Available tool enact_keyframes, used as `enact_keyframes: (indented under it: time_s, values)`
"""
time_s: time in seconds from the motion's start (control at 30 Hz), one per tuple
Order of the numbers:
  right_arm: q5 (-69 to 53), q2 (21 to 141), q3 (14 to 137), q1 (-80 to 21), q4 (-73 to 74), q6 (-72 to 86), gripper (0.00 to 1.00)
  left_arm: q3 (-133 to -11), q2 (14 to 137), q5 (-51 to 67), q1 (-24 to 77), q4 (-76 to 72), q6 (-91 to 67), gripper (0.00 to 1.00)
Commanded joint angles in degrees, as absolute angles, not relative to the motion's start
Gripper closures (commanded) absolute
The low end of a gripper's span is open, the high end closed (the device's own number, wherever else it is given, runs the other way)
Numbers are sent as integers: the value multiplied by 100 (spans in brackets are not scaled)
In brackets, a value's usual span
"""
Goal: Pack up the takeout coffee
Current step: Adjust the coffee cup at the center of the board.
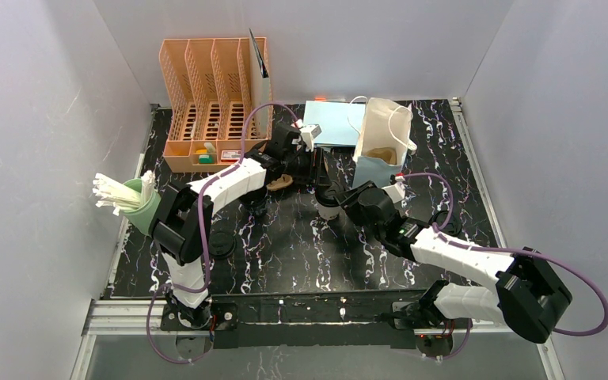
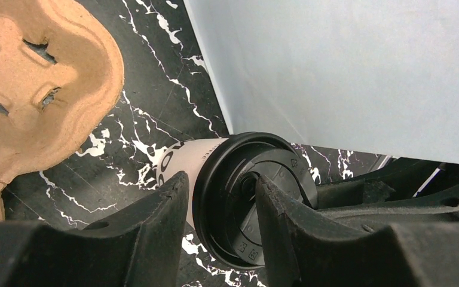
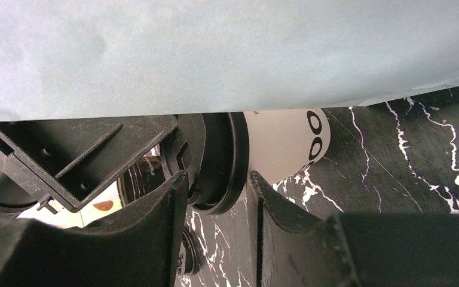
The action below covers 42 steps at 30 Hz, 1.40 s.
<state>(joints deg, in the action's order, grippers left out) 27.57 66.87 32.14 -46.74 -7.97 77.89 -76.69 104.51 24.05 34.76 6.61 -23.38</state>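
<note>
One takeout coffee (image 1: 328, 209) waits mid-bench. Its lid (image 2: 263, 203) faces my left gripper (image 2: 222, 182), while my right gripper (image 3: 216, 177) seemingly straddles the rim sideways. Whether either actually clamps, I cannot tell.

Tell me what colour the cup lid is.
Black; the lid shows best in the left wrist view.

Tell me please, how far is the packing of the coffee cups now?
Done: nothing visible; the wells in view of the pulp carrier are empty, and no cup shows in the open bag. In hand: the left hand and the right hand both straddle the lid of one cup; whether either grips it is unclear. Left: probably seat the cup in the carrier, then load the bag.
</note>
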Motion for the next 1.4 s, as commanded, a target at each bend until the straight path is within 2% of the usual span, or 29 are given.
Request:
enact_keyframes:
  time_s: [0.0,0.6,1.1,1.37]
  values:
    - [2628,6745,3325,-4590,-824,7898,55,-7390,10368,2514,3463,835,-2268,58]
    - [2422,7046,2559,-4533,-971,8205,58,-7100,10362,2287,3463,846,-2197,58]
    - [2123,7122,2624,-4534,-666,7650,57,-6598,10084,2227,3472,671,-2477,59]
    - [1688,6706,3008,-4496,-370,7370,59,-6737,9547,2106,3487,1414,-2705,61]
